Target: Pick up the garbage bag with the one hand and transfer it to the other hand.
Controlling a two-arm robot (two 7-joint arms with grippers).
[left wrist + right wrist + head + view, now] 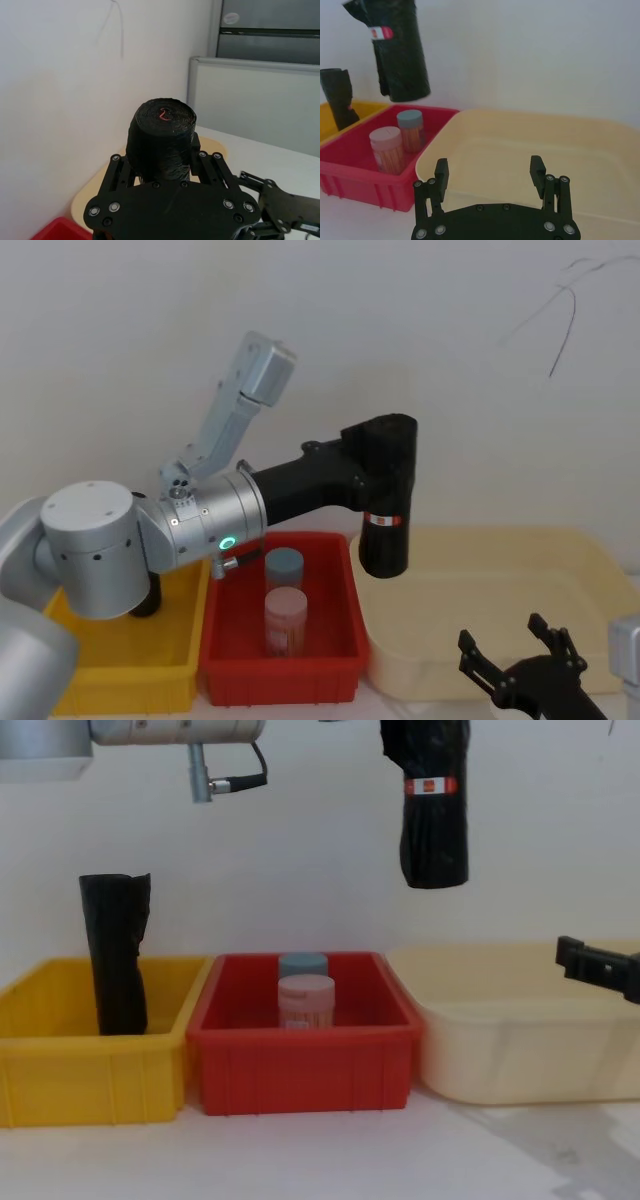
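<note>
Garbage bag: black roll with a red-and-white label band, hanging upright in the air above the gap between the red bin and the cream tub.
Left hand: clamped on the roll's upper part, label band below the grip.
Right hand: low over the cream tub's near edge, fingers spread wide, holding nothing, well apart from the roll.
Step in hand: we judge the pick-up done and the handover not yet begun.
Next move: we expect the right hand must rise to the roll's free lower end and close there before the left lets go.
Other stock: similar black roll standing in the yellow bin; two capped jars in the red bin.
</note>
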